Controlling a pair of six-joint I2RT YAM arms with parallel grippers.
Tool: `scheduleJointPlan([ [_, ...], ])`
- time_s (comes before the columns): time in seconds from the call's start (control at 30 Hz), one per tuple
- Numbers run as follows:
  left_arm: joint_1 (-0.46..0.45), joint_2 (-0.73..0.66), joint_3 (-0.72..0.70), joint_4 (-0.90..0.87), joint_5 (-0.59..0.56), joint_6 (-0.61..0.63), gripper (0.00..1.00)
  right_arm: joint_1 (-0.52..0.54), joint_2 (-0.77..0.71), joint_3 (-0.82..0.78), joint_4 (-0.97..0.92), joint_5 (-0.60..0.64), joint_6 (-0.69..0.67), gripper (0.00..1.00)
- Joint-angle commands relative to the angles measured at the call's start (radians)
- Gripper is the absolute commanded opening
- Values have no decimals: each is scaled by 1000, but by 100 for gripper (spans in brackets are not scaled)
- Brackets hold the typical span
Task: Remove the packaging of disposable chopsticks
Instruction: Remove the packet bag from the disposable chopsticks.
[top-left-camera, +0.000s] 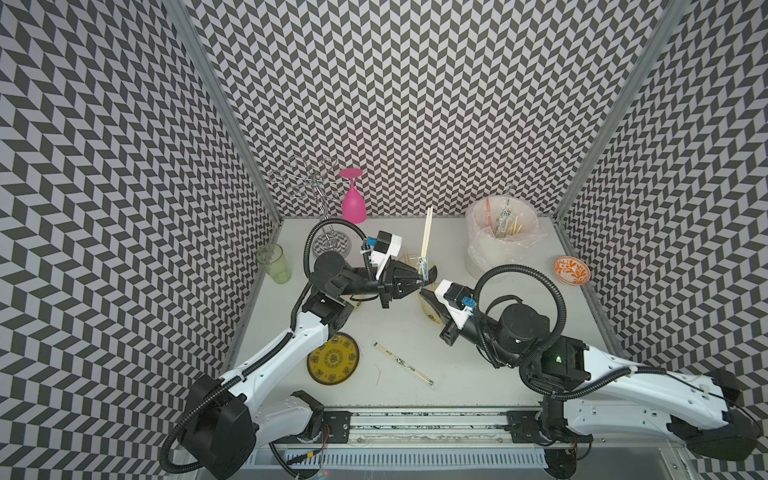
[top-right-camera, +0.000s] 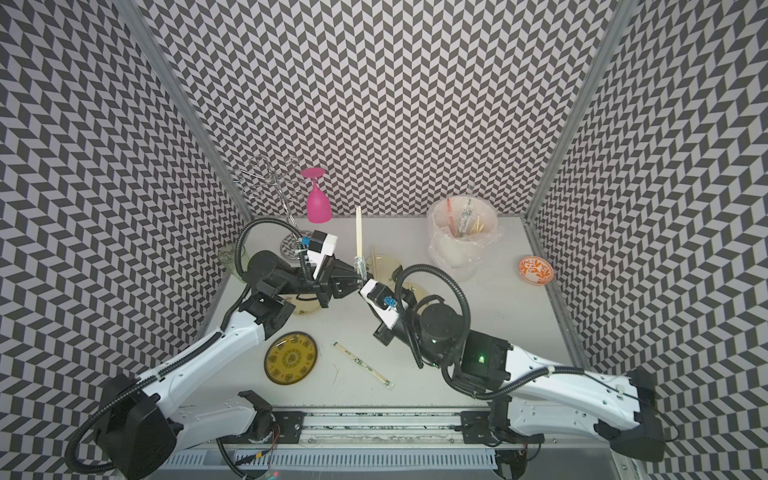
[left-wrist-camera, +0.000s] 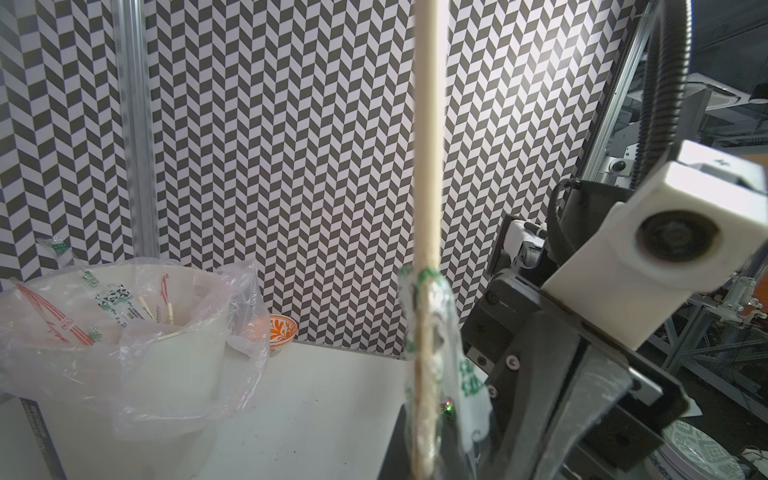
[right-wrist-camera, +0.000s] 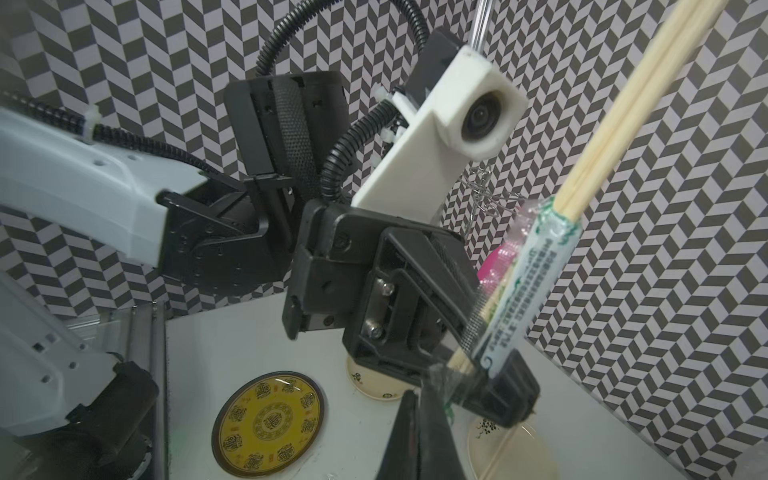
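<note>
Packaging (right-wrist-camera: 528, 282) of clear plastic with green print covers only the lower part of the disposable chopsticks (right-wrist-camera: 623, 112) — the bare pale sticks rise out of its open upper end. In both top views they stand almost upright above the middle of the table (top-left-camera: 395, 316).

The left gripper (right-wrist-camera: 486, 365) has its jaws pressed together on the sleeved lower part of the sticks and holds the pair in the air. Close beside it, the right gripper (right-wrist-camera: 419, 399) points sideways with its jaws closed tight. In the right wrist view they appear to pinch the crumpled clear end of the packaging that comes out below the left jaws. The two grippers are almost touching there, above a pale plate (top-right-camera: 390, 266).

A wrapped pair (top-left-camera: 405, 365) lies flat on the table toward the front, near a yellow plate (top-left-camera: 333, 359) but apart from it. At the far right stands a white bin (top-left-camera: 494, 253) with a clear liner — it holds empty sleeves and a few loose sticks. A small orange-patterned bowl (top-left-camera: 572, 270) sits beside the bin, close to the right wall. At the far left a pink glass (top-left-camera: 353, 203) hangs upside down from a wire rack (top-left-camera: 307, 183), and a green cup (top-left-camera: 274, 264) stands by the left wall.
</note>
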Motion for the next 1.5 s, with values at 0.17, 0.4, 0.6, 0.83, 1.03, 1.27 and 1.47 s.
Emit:
scheduleJointPlan([
  [0.17,13,-32,-9,43,-5,-15,0,-1,-42,43,7,-11,35,0],
  [0.4,44,-40,-18,70,-23,-40,0,-2,-56,13,-34,-15,69,0],
  [0.6,60,-34,-26,116,-21,-75,0,-2,-58,-9,-77,-22,98,0],
  [0.83,82,-41,-34,145,-33,-90,0,-1,-96,-54,-99,-23,137,0],
  [1.03,88,-28,-40,160,-41,-105,0,-1,-106,-50,-93,-17,137,0],
  [1.27,116,-35,-48,184,-54,-122,0,-2,-116,-62,-117,-8,153,0],
  [1.47,95,-34,-32,96,-53,-40,0,0,-123,-48,-90,31,127,0],
])
